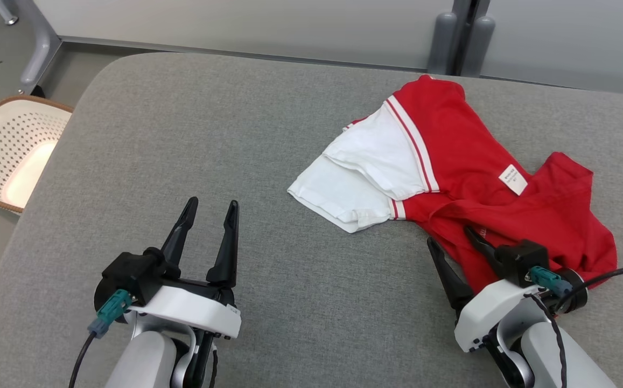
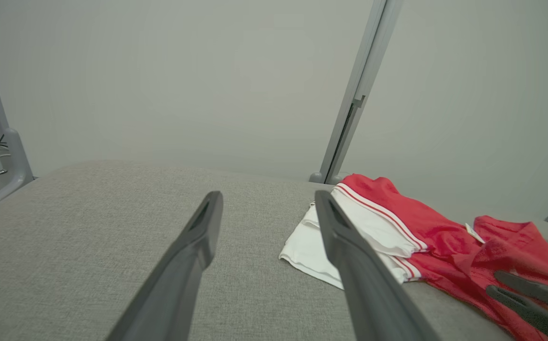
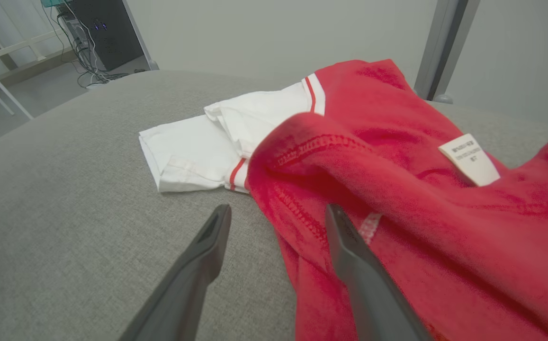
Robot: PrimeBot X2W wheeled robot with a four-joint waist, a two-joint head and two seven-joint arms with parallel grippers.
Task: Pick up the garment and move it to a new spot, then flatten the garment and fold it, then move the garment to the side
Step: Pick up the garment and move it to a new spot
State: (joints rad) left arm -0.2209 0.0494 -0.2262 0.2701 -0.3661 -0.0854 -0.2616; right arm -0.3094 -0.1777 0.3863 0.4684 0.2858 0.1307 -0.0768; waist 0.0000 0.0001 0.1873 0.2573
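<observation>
The garment point(image 1: 467, 167) is a crumpled red shirt with white sleeves and red-striped trim, lying on the right half of the grey table point(image 1: 209, 140); a white label point(image 1: 513, 179) faces up. It also lies at the right of the left wrist view as the garment point(image 2: 425, 237) and spreads across the right wrist view as the garment point(image 3: 397, 189). My right gripper point(image 1: 451, 237) is open at the shirt's near edge, one finger over the red cloth, the other over bare table. My left gripper point(image 1: 211, 207) is open over bare table, well left of the shirt.
A white perforated basket point(image 1: 4, 151) with a brown rim stands on the floor off the table's left edge. Grey partition panels and posts point(image 1: 459, 37) run behind the table's far edge. Bare grey surface lies to the left and centre.
</observation>
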